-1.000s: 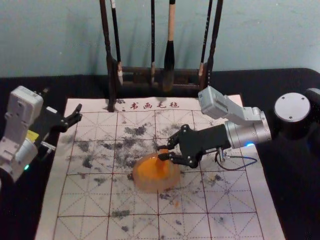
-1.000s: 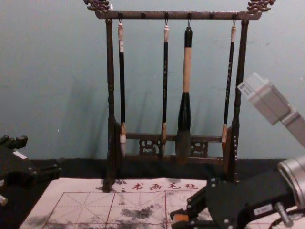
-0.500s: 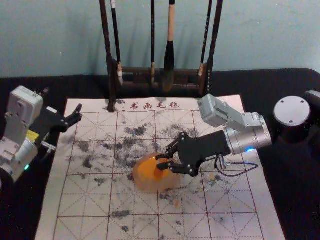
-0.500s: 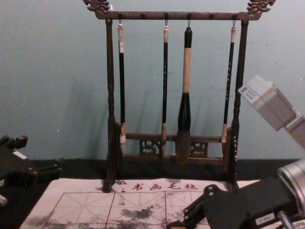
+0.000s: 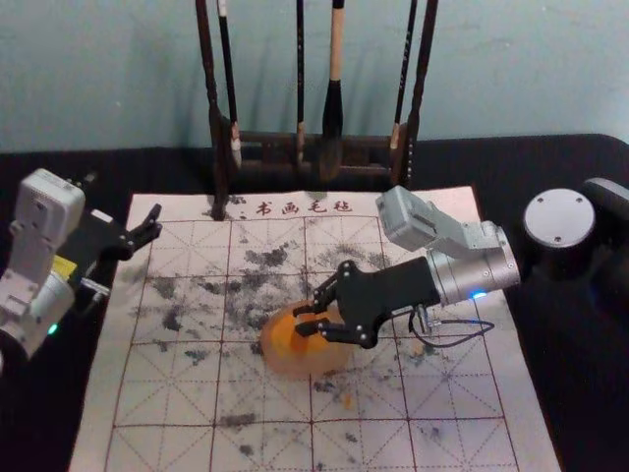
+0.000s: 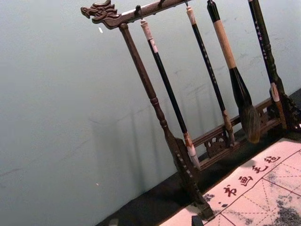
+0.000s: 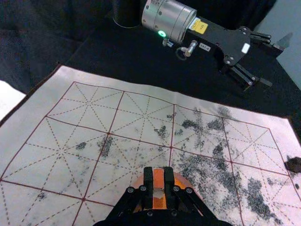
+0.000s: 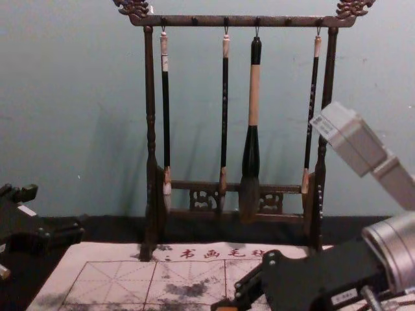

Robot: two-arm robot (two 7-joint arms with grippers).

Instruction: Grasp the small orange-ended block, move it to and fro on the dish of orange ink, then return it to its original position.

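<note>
Right gripper point(image 5: 306, 321) at work, reaching in from the robot's right, fingertips above the dish of orange ink point(image 5: 319, 366) on the gridded felt mat point(image 5: 177, 393). The head view gives the dish's rounded outline and its place on the ink-stained grid, but the arm and fingers largely cover what is held. The right wrist view settles the grip: both fingers point(image 7: 148, 181) closed in on the small orange-ended block point(image 7: 159, 178), one pad against each side, a pale band between its orange portions, dish visible around it. The chest view catches a bit of orange at its bottom edge, by the fingertips, seen from the side. Block is therefore in the right gripper, over the dish; whether its underside touches the ink, cannot tell. Left gripper point(image 5: 155, 225) off the mat's left side near the far corner, fingers spread well apart, nothing between them. Head view cuts the brush stand point(image 8: 240, 21) off at the top; chest view adds its upper rail and four hanging brushes point(image 8: 253, 97), and the left wrist view resolves a carved dragon head point(image 6: 99, 12) at the rail's end.
</note>
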